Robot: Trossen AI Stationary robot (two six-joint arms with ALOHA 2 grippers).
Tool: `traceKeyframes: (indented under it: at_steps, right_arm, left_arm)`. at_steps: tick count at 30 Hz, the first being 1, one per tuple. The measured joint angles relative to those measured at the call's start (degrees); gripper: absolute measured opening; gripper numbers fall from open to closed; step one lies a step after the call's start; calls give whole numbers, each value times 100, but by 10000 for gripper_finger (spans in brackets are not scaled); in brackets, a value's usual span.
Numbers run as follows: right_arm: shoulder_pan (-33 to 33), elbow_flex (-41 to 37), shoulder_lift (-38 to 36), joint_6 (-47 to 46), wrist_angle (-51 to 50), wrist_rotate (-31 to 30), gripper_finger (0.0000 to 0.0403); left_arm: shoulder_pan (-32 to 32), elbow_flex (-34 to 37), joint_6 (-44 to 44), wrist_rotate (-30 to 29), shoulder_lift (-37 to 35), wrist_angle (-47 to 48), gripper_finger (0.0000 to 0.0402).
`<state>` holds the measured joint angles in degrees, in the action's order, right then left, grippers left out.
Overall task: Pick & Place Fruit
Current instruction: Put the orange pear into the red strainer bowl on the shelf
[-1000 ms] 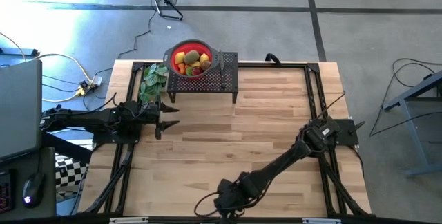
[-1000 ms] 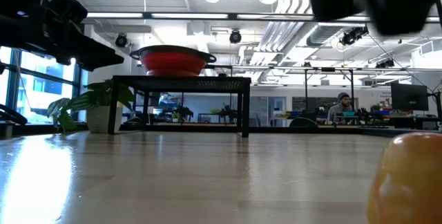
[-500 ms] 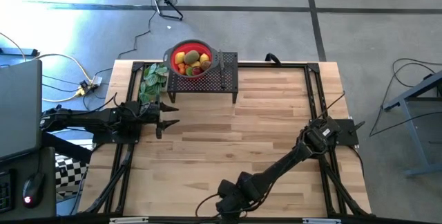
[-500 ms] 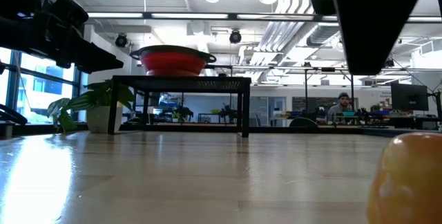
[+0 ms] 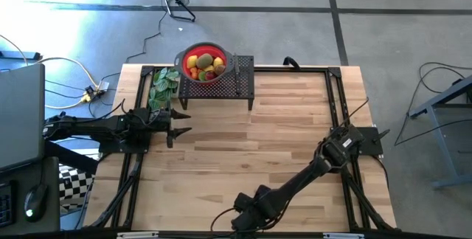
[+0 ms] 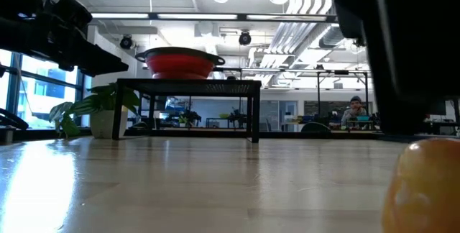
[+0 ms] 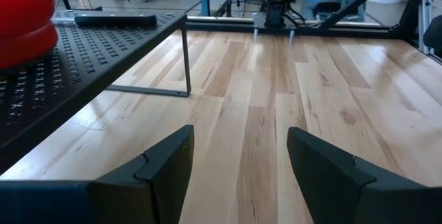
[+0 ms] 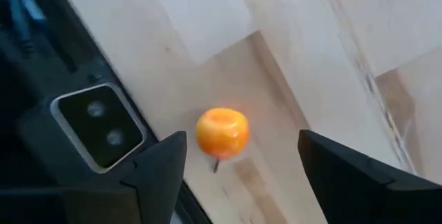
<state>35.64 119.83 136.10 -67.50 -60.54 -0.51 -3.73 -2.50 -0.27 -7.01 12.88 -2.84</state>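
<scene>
Right pincer point(image 8: 238, 175) at bottom centre of the high view, fingers apart, above an orange fruit point(image 8: 222, 132) on the table point(image 5: 295, 121), not touching. It was shut a second ago. Left pincer point(image 5: 179, 124) waits open at left, unchanged.

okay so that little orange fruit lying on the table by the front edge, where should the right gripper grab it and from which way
Grip the orange fruit across its round middle, coming straight down from above. It sits alone on the bare wooden table, directly between the right gripper's open fingers, so both sides are free. Its rounded shape may slip if pinched high or low. A small camera unit stands close beside it, so a sideways approach looks riskier.
</scene>
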Motion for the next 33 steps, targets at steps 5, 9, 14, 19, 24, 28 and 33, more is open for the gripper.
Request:
traceKeyframes:
  at_steps: [5,9,14,19,24,28,33]
  right_arm:
    - [28,0,40,-79,-14,-9,271]
    - [43,0,40,-81,-17,-209,270]
    - [41,5,88,-80,10,-219,270]
    - [74,2,195,-130,87,-215,270]
    - [97,0,222,-132,95,-69,270]
    - [135,0,222,-129,75,-69,270]
    - [179,0,222,-129,75,-124,270]
  left_arm:
    - [0,0,0,-17,0,2,228]
    - [0,0,0,-17,0,5,228]
    - [0,1,1,-17,0,7,228]
    - [0,1,1,-17,1,31,228]
    - [0,2,2,-21,2,40,228]
    - [0,2,2,-63,2,42,228]
    - [0,2,2,-90,1,41,228]
